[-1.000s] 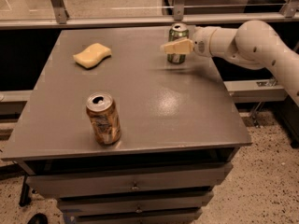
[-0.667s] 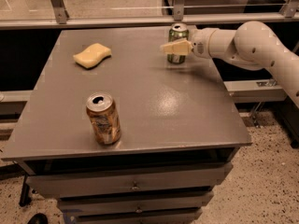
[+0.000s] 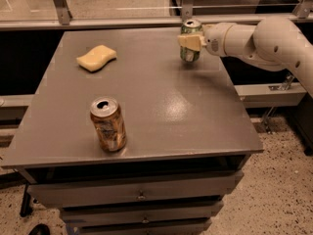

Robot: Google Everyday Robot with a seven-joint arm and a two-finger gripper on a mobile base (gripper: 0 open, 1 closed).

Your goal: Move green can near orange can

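Note:
The green can (image 3: pixel 190 52) stands upright near the far right edge of the grey table (image 3: pixel 186 111), its silver top showing. My gripper (image 3: pixel 190 41) reaches in from the right on a white arm and is closing on the green can, with a pale finger (image 3: pixel 188 40) across its body. The can's base is at or just above the table top. The orange can (image 3: pixel 108 125) stands upright near the table's front left, well apart from the green can.
A yellow sponge (image 3: pixel 96 58) lies at the back left of the table. Drawers (image 3: pixel 142 196) sit under the table front. A metal rail and glass panel (image 3: pixel 122 21) run behind the table. Speckled floor lies to the right.
The green can and my gripper have shifted together slightly up and to the right in the view. The orange can and sponge have not moved.

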